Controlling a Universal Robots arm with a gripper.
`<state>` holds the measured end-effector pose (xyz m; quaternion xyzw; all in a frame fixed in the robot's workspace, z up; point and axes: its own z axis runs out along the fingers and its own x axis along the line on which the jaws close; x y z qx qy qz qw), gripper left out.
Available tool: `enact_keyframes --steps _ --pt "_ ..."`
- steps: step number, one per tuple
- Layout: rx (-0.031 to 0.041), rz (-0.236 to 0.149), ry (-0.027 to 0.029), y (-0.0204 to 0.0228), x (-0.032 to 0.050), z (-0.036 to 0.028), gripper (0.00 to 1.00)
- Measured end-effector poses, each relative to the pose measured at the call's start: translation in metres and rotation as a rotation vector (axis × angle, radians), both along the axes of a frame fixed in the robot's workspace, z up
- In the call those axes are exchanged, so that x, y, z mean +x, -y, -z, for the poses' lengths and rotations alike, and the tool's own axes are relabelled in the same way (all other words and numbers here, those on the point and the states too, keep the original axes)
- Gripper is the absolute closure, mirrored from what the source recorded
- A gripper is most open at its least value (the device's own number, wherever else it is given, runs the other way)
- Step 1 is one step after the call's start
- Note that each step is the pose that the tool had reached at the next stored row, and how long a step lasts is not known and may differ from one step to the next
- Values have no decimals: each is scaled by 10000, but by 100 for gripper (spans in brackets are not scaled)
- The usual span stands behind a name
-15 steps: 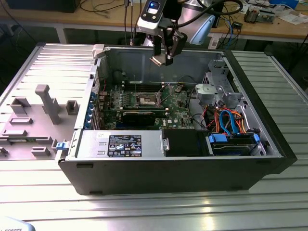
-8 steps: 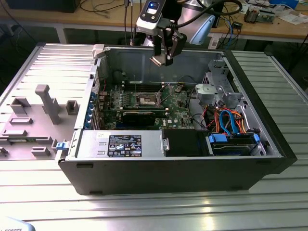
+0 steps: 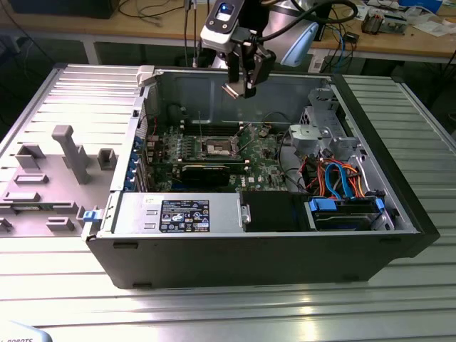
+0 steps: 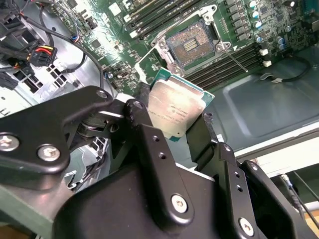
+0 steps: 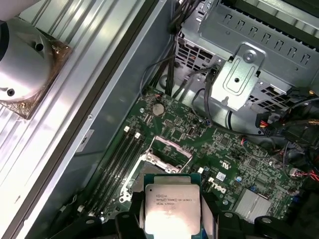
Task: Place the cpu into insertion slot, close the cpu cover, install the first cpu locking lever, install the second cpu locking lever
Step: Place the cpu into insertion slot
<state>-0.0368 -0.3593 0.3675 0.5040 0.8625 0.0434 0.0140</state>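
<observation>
A computer case (image 3: 249, 260) lies on a table (image 3: 214, 313). Inside, the insertion slot (image 3: 217, 147) sits amid the motherboard (image 3: 265, 162), with a drive cage (image 3: 317, 132) at the exterior view's right. The gripper (image 3: 244, 89) holds the cpu (image 4: 177, 107) above the board.

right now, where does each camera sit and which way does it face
Exterior view: off the arm, raised outside the case, looking down into it; the gripper hangs above the board.
First wrist view: on the arm, looking down past the cpu at the board; dark gripper parts flank the cpu.
Second wrist view: on the arm, behind the gripper's black links, facing the slot.
Both wrist views share the held cpu and the empty slot beyond it.
</observation>
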Motion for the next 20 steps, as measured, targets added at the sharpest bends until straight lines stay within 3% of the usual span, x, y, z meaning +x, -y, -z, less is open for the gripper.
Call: enact_keyframes --steps 16,20 --pt "-1 1868 -18 0 -26 41 46" --pt "-3 2085 -20 0 -29 47 46"
